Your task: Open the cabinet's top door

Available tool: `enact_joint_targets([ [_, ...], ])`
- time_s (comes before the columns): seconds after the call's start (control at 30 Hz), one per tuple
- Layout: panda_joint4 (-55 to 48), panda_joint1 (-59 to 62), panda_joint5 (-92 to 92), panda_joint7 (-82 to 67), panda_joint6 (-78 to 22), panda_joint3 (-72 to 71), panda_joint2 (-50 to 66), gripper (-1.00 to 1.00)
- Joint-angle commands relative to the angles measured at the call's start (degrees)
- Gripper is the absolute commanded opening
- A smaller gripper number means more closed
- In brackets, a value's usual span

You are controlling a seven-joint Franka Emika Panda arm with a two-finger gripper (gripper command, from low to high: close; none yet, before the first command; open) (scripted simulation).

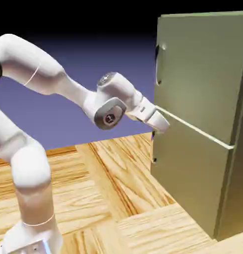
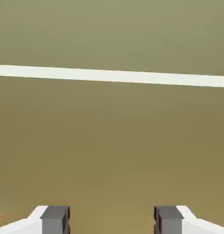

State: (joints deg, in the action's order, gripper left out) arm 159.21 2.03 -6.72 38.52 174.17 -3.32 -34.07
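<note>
- Pictured in front of the olive-green cabinet (image 1: 236, 173): fingers (image 2: 54, 220) spread wide apart, with nothing between them; contact with the panel impossible to confirm.
- Seen above the pale strip (image 1: 193, 127): the top door (image 1: 205, 64), apparently shut, larger than the lower door (image 1: 190, 168).
- Mounted upright along the top door's edge, toward the exterior view's left: a slim handle (image 1: 161, 67), above and to one side of the fingers.
- Likely to handle as a broad, rigid slab, fairly heavy to start but smooth once swinging, with hinges presumably along the opposite edge.
- Best taken by the handle, around the middle of the bar, with one finger on each side; likely slippery if pressed on the flat face (no lip in sight there to hook).
- Calls next, by the look of it, for a climb and a shift toward that handle, then a steady outward pull along an arc.
- Apt to slip off or strain the bar if yanked straight back; not obviously fragile otherwise.
</note>
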Motion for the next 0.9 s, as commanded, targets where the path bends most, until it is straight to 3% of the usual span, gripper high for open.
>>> enact_joint_targets([
  [0.0, -0.7, 1.0, -2.5, -1.5, 0.1, -1.2, -0.5, 0.00],
  [0.87, -18.0, 27.2, -67.3, -39.4, 1.6, -33.2, -14.1, 0.00],
])
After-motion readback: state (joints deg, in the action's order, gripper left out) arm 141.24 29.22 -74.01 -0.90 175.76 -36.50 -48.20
